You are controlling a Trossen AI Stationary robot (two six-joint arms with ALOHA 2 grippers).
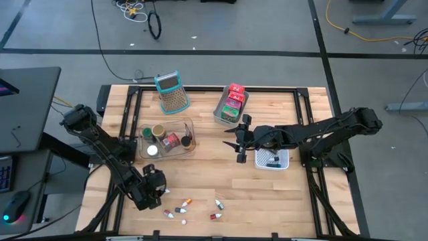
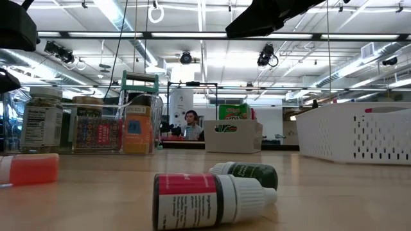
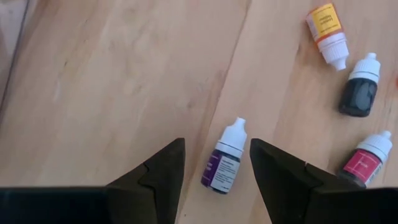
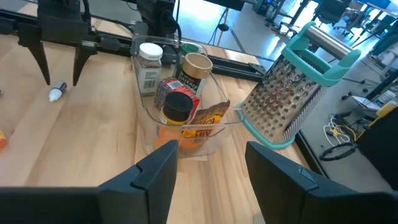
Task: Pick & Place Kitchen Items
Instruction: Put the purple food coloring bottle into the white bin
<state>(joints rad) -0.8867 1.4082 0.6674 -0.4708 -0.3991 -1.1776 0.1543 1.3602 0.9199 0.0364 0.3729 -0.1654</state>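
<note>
Left wrist view — open left gripper [image 3: 214, 163] straddles a purple bottle [image 3: 224, 167], its base cut off.

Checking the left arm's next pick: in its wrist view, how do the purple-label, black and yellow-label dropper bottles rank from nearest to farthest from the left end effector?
1. Purple-label bottle: lying between the open fingers of the left end effector.
2. Black bottle: off to one side, farther out.
3. Yellow-label bottle: just beyond the black one, farthest.
</note>
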